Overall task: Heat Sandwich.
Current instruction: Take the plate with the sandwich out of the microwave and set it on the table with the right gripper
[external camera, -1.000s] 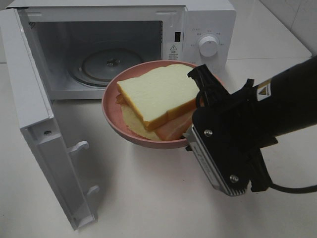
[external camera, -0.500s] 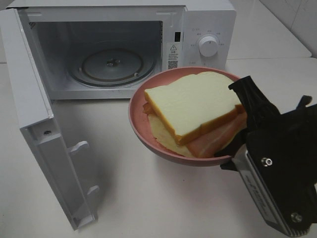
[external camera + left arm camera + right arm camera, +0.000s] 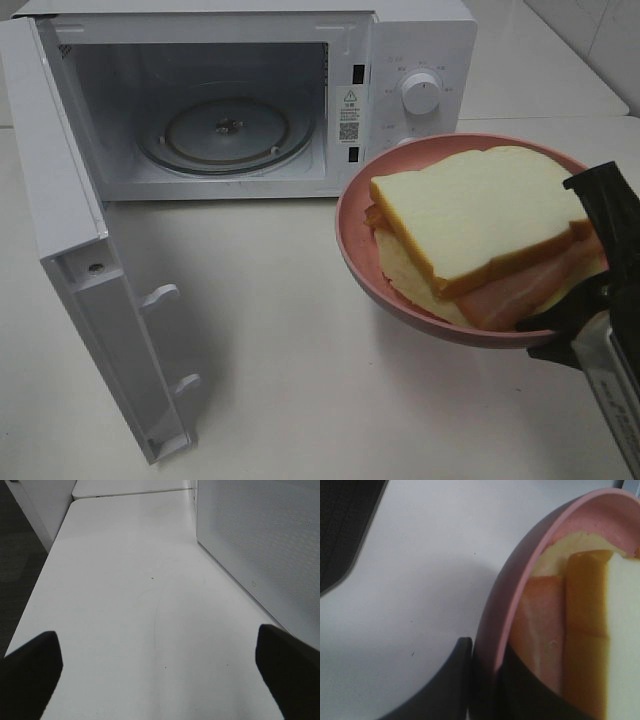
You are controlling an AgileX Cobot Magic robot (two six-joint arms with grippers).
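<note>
On the white desk (image 3: 300, 380), right of the open microwave (image 3: 240, 100), the right end effector (image 3: 485, 680) pinches the pink plate's (image 3: 350, 235) rim, the sandwich (image 3: 480, 230) lying on it, while the left end effector (image 3: 160, 672) gapes wide, empty.

right gripper (image 3: 590, 290) cut off at frame edge | plate (image 3: 400, 300) rim under gripper hidden | microwave (image 3: 420, 60) dial markings illegible

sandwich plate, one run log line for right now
right gripper: shut on pink plate rim, plate lifted | sandwich: on plate | microwave: door open, empty | left gripper: open, idle
</note>
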